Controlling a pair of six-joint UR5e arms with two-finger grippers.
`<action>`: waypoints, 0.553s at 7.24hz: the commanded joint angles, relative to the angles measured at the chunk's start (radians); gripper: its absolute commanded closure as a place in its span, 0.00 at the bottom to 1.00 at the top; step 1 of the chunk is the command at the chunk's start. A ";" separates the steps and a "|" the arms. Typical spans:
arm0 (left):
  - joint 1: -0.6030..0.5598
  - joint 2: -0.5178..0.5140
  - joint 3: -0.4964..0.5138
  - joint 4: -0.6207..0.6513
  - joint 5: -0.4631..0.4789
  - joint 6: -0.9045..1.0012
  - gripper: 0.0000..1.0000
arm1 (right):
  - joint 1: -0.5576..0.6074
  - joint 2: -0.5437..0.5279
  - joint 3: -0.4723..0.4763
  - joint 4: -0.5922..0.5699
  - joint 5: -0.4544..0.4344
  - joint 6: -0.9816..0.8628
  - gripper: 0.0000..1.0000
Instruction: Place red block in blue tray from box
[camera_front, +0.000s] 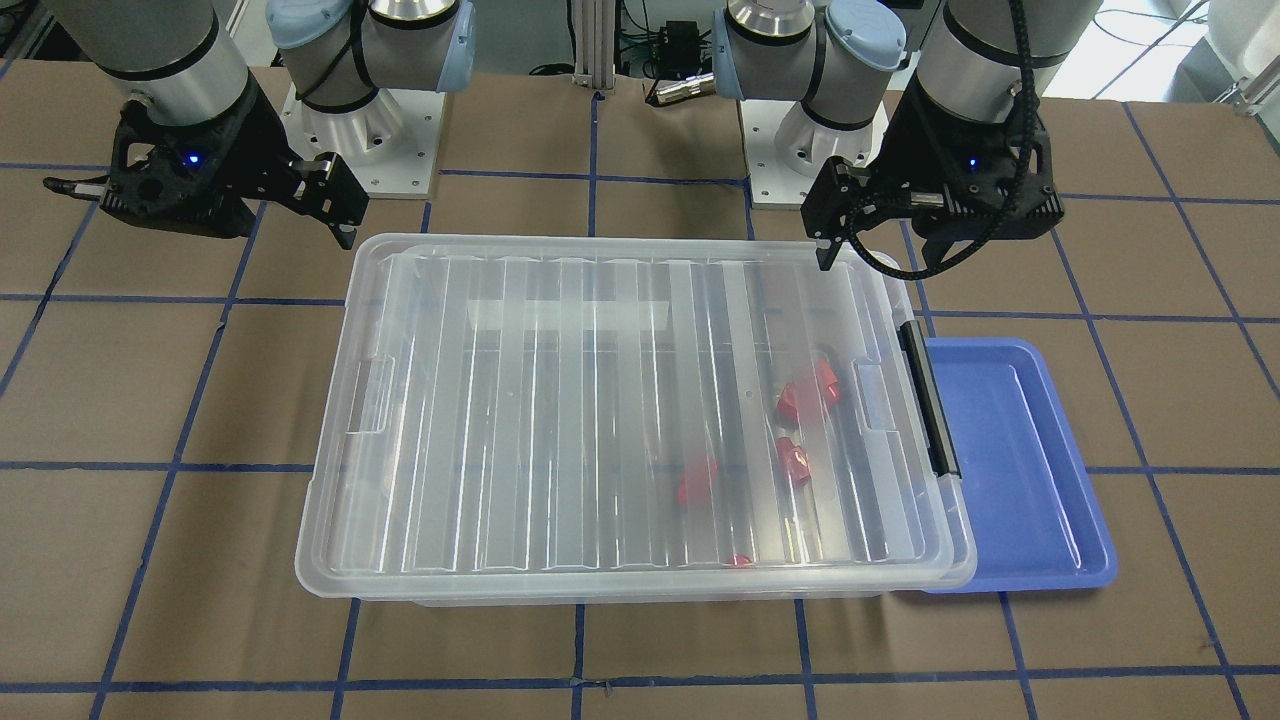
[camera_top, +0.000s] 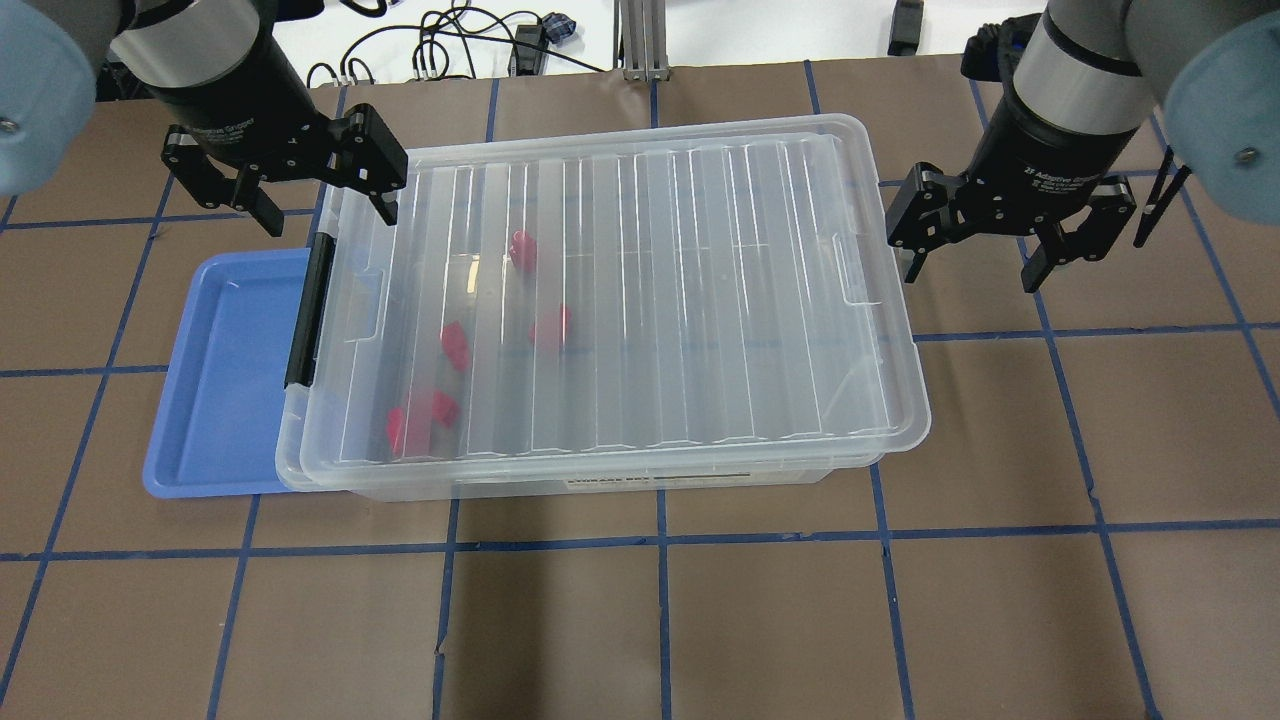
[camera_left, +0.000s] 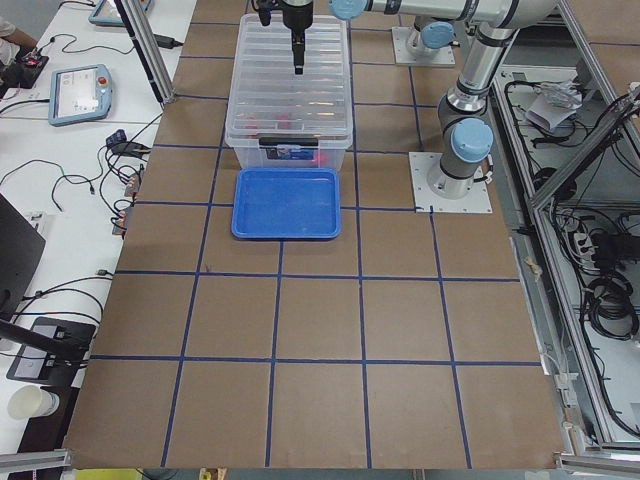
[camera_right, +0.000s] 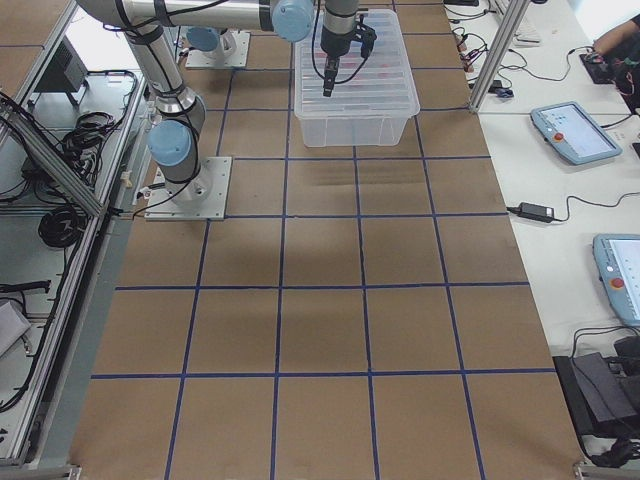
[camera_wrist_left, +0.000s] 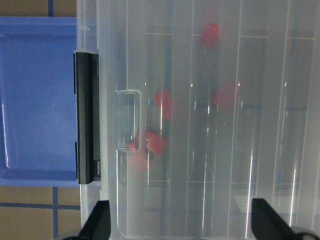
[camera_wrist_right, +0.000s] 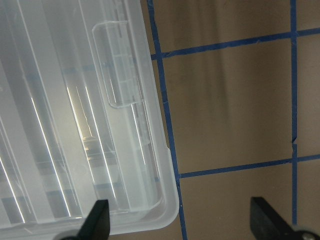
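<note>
Overhead exterior: several red blocks are seen shut inside the box (camera_top: 650, 483), near its black latch (camera_top: 305, 310), with the blue tray (camera_top: 225, 370) just beside that end. The left gripper (camera_top: 325, 212) and right gripper (camera_top: 970, 272) are held spread, empty. The black latch should be freed first, then the lid (camera_top: 700, 300) lifted level; until then, access is barred by it

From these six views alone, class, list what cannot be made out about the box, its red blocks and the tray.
Red blocks: smeared by the ribbed lid in every close view, so their count and stud faces are unclear.
Blue tray: one long edge hidden by the box rim, front-facing and overhead.
Side views: blocks too small.
</note>
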 joint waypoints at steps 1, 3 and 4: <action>0.001 0.001 0.000 0.000 0.000 0.000 0.00 | 0.003 0.040 0.031 -0.159 0.012 0.017 0.00; 0.001 0.004 0.000 0.000 0.000 0.000 0.00 | 0.003 0.060 0.087 -0.280 0.000 0.006 0.00; 0.001 0.004 0.000 0.000 0.000 0.000 0.00 | 0.003 0.072 0.103 -0.284 -0.005 0.000 0.00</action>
